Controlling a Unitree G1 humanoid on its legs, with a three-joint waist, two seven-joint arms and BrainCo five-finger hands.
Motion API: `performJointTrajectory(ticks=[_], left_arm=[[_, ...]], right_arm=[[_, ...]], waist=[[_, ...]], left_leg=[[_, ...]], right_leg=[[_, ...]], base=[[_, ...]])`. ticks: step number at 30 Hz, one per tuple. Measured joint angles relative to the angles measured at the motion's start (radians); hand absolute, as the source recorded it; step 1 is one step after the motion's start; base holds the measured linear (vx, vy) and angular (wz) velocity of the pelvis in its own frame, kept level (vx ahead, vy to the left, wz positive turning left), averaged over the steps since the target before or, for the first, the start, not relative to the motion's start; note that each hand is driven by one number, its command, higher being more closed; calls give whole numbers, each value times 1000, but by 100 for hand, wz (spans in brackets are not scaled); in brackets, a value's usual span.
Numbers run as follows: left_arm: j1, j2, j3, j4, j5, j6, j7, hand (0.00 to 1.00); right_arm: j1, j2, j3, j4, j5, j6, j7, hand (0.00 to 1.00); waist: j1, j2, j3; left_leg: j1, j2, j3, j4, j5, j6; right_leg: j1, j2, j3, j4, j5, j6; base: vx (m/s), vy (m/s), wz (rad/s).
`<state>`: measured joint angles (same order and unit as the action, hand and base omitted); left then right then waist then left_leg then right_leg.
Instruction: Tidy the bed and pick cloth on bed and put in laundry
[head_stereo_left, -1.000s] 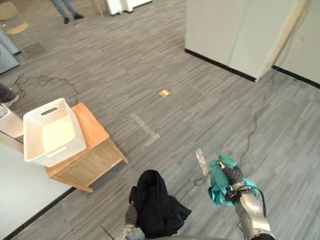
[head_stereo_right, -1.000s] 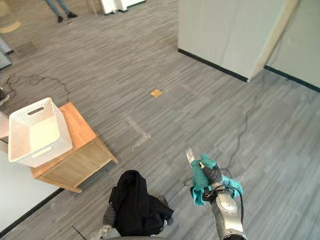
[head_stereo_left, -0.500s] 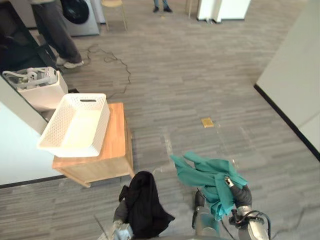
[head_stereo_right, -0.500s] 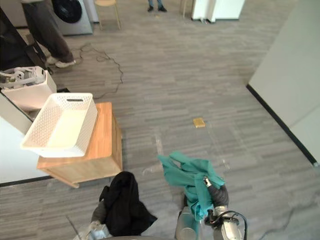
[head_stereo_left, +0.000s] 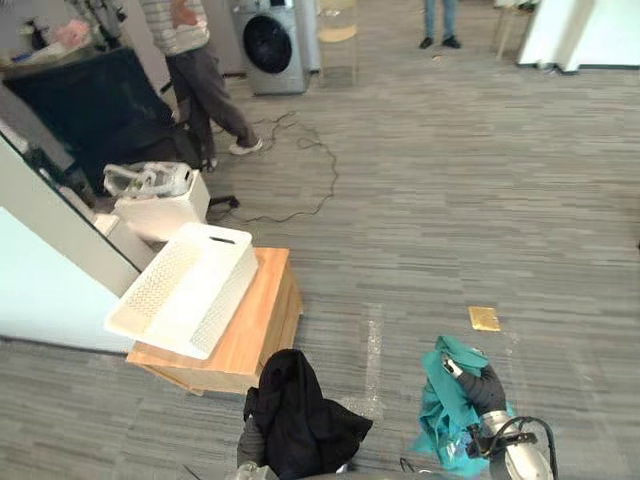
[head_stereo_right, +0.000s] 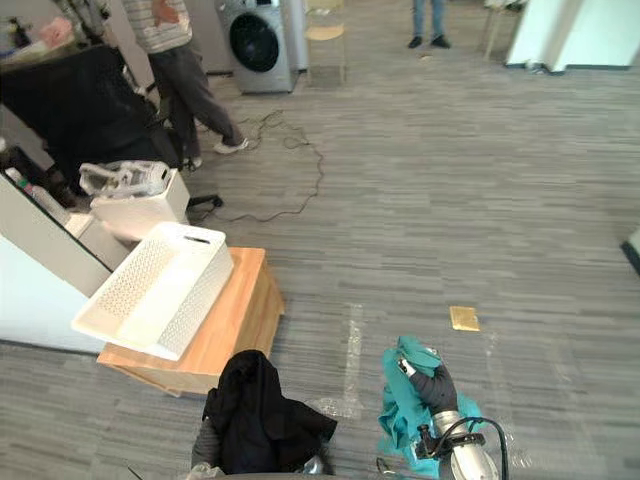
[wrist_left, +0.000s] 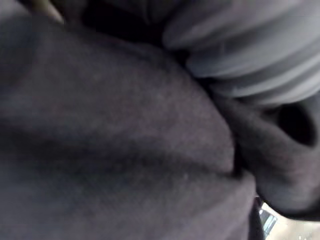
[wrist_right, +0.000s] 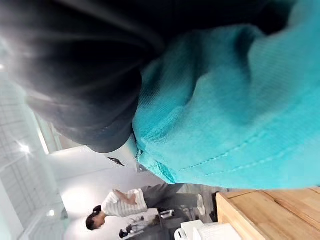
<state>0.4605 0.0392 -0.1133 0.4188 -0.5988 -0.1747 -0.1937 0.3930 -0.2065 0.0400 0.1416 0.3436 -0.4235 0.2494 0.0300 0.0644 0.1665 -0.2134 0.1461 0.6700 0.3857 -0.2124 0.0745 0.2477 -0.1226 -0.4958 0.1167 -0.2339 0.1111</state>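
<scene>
Got a teal cloth (head_stereo_left: 437, 425) bunched up in the right hand (head_stereo_left: 486, 389), with fingers curled tight into it, down low on the robot's right and up off the grey floor (head_stereo_left: 450, 200). Looks crumpled in the eye views, hanging in loose folds around and below the wrist. Looks finely knit up close in the right wrist view, with a stitched hem along one edge.

Also carrying a black cloth (head_stereo_left: 300, 420), draped right over the left hand (wrist_left: 245, 55), low and a bit left of centre. Looks thick, matte and lumpy, heaped into a mound with a fold flopping off toward the right. Can't tell what the left fingers are doing, buried under all that fabric.

Just ahead of the black cloth, spotting a white perforated laundry basket (head_stereo_left: 225, 290) with a slot handle, parked on a small wooden surface (head_stereo_left: 265, 310) and overhanging its left edge. Carrying both cloths clear of the basket: black one near it, teal one well apart from it.

Further back, seeing a person (head_stereo_left: 200, 70) in a striped top and dark trousers, standing beside a washing machine (head_stereo_left: 272, 40).
</scene>
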Motion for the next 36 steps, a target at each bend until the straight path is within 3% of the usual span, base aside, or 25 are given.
performJointTrajectory(ticks=[2,3,5,6,7,9,11,12,13,14,15,16,18,19,20,21,23,24,26,28,29,30,32,35,36], left_arm=[[2,19,9,0,-4,12,2,100],[-18,14,20,7,-7,22,7,100],[-47,23,33,3,-7,23,5,100],[-59,35,36,-1,-7,20,21,100],[-55,43,35,-9,-10,15,40,100],[-39,63,40,-53,-30,8,62,100],[-52,104,78,-105,-57,-4,67,100],[-52,104,80,-107,-58,-4,67,100],[-60,114,111,-132,-59,-6,65,100],[-73,129,128,-137,-59,-9,65,100],[-74,131,129,-137,-59,-8,65,100],[-67,154,132,-139,-59,-8,61,100],[-19,182,163,-163,-60,-7,46,100],[23,159,188,-164,-73,-7,42,100],[56,114,191,-164,-77,-8,41,100],[61,90,191,-163,-77,-7,41,100],[65,13,167,-159,-78,-7,37,100],[56,-25,150,-159,-77,-5,14,100],[29,-55,143,-161,-30,-7,-20,100],[1,-38,112,-214,65,-8,-26,100],[-3,-35,105,-226,72,-8,-27,100],[-6,-29,107,-239,74,-4,-42,100],[-5,-12,108,-236,83,19,-50,100],[-10,37,106,-211,97,46,-69,100],[-11,41,107,-209,103,52,-76,100]], right_arm=[[-6,13,21,-3,-1,9,-17,100],[-43,8,42,-4,-3,24,-38,100],[-94,11,56,-4,-8,44,-69,100],[-114,20,58,-4,-25,57,-82,100],[-122,23,58,-5,-39,57,-101,100],[-122,23,58,-11,-50,47,-123,100],[-119,22,53,-12,-52,6,-170,100],[-119,22,52,-12,-52,4,-172,100],[-112,22,39,-36,-50,-9,-192,100],[-102,22,31,-76,-48,-35,-220,100],[-100,23,31,-80,-48,-37,-224,100],[-96,29,34,-119,-48,-51,-246,100],[-96,52,46,-155,-50,-64,-269,100],[-115,44,47,-168,-48,-69,-265,100],[-134,22,48,-197,-48,-69,-265,100],[-144,17,50,-221,-48,-70,-264,100],[-194,-2,48,-259,-48,-68,-238,100],[-219,-9,35,-284,-49,-51,-223,100],[-234,-21,20,-296,-52,-16,-224,100],[-240,-19,-19,-298,-61,18,-224,100],[-242,-19,-26,-304,-65,20,-225,100],[-259,-26,-34,-323,-90,33,-227,100],[-282,-28,-29,-367,-141,57,-234,100],[-356,-52,-37,-383,-191,92,-282,100],[-374,-63,-39,-384,-194,98,-293,100]], waist=[[15,-50,-56],[9,-70,-61],[6,-99,-49],[4,-106,-31],[1,-92,-22],[0,-80,-18],[-16,-76,-15],[-16,-77,-15],[-22,-72,-13],[-22,-69,-12],[-22,-70,-13],[-16,-97,-14],[-10,-168,-26],[15,-146,-34],[24,-107,-51],[29,-105,-57],[34,-86,-63],[11,-75,-65],[-2,-65,-57],[14,-74,-60],[14,-75,-60],[16,-74,-65],[15,-74,-65],[13,-126,-68],[13,-131,-67]], left_leg=[[7,-42,7,7,4,71],[28,-73,-22,12,-11,126],[80,-123,-75,-16,-22,127],[148,-149,-135,-45,-22,127],[214,-147,-185,-71,-21,126],[289,-138,-249,-103,-21,125],[328,-107,-400,-108,-26,112],[327,-104,-408,-108,-27,108],[326,-71,-499,-108,-40,60],[319,-34,-598,-109,-65,-19],[318,-31,-606,-108,-67,-23],[315,-23,-669,-104,-92,-77],[346,-25,-729,-93,-146,-148],[382,33,-746,-89,-179,-190],[386,97,-746,-88,-186,-218],[384,116,-734,-90,-176,-235],[342,134,-644,-99,-80,-233],[300,144,-572,-90,-20,-227],[258,159,-418,-42,-2,-236],[267,92,-288,-71,-9,-240],[280,74,-281,-113,-6,-235],[327,26,-273,-227,44,-197],[332,3,-290,-272,70,-190],[333,-25,-328,-277,71,-175],[333,-28,-337,-279,68,-170]], right_leg=[[6,-42,-10,66,-49,26],[-71,-115,16,314,-51,31],[-231,-202,110,731,-8,-3],[-289,-213,143,904,-25,-25],[-307,-197,143,929,-42,-54],[-340,-169,143,877,-55,-72],[-443,-138,165,645,-52,-77],[-447,-134,171,630,-51,-78],[-487,-85,249,456,-21,-76],[-494,-33,397,221,73,-41],[-493,-31,411,199,83,-38],[-467,-35,536,44,144,-1],[-433,-57,600,57,80,-7],[-427,-12,585,127,160,80],[-431,25,543,169,180,59],[-437,32,521,195,178,50],[-443,12,458,213,152,15],[-412,-17,386,182,169,5],[-327,-42,286,118,174,-4],[-226,-80,187,58,175,-3],[-218,-89,169,55,176,-1],[-212,-102,147,56,179,5],[-199,-116,139,55,212,-1],[-187,-154,104,96,216,1],[-199,-164,98,129,216,1]], base=[[515,-68,41],[635,-88,69],[659,-105,102],[661,-183,139],[531,-199,132],[429,-260,121],[422,-409,177],[316,-402,171],[266,-482,164],[266,-482,164],[252,-531,164],[194,-468,137],[252,-631,129],[287,-707,72],[231,-566,63],[187,-464,68],[149,-366,90],[222,-417,167],[198,-274,176],[145,-81,140],[126,-9,105],[124,23,64],[110,99,56],[69,122,44],[31,126,47]])
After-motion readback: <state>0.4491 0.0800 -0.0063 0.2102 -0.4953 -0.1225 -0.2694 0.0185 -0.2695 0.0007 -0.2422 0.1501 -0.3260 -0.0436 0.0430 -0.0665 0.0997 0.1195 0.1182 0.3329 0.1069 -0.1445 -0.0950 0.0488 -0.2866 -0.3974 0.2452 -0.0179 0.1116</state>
